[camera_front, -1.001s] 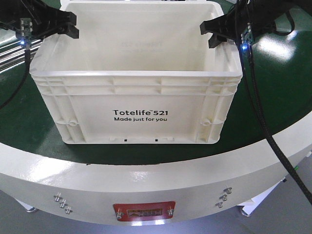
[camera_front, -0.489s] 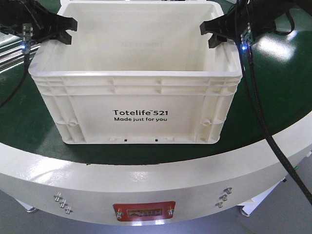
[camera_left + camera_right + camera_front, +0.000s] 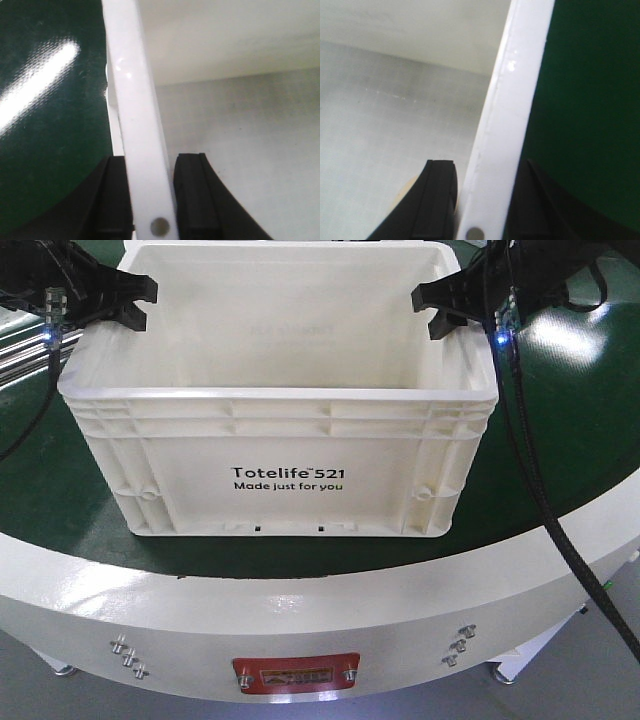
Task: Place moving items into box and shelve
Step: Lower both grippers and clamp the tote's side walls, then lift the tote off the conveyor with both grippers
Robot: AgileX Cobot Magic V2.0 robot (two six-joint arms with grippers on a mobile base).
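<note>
On the green worktop (image 3: 590,440): the box (image 3: 285,475) stands upright near the curved front edge, its print facing the camera.
Left gripper (image 3: 128,295): fingers (image 3: 112,195) closed on the box's left rim, one outside and one inside.
Right gripper (image 3: 440,305): fingers (image 3: 437,195) pinching the right rim likewise.
Plush toys: not made out; the front view hides the box floor.
Step in hand: judged to be a two-arm lift for shelving.
Hazard, slip: the pinches on smooth plastic are narrow; uneven lifting would tilt the box and drag a rim free.
Hazard, snag: the cable (image 3: 538,495) hangs beside the box corner and could catch.
</note>
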